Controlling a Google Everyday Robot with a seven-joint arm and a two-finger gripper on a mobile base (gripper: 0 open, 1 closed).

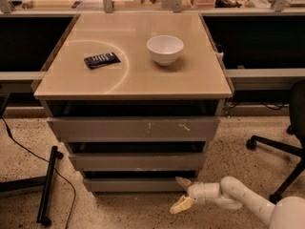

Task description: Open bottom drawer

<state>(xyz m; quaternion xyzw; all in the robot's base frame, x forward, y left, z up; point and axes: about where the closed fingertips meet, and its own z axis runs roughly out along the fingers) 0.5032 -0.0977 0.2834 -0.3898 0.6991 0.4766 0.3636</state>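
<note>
The bottom drawer (133, 184) is the lowest, shortest grey front of the tan-topped cabinet (128, 78), under the middle front (138, 161) and the scratched top front (133, 128). My gripper (180, 193) is at the drawer's right end, just in front of it near the floor, on a white arm coming from the lower right. Its two yellowish fingers (183, 182) are spread apart, one up near the drawer's top edge, one lower. It holds nothing.
A white bowl (165, 49) and a dark remote (102, 60) lie on the cabinet top. A black office chair base (279, 149) stands at the right. A black stand leg (47, 187) and a cable lie on the floor at the left.
</note>
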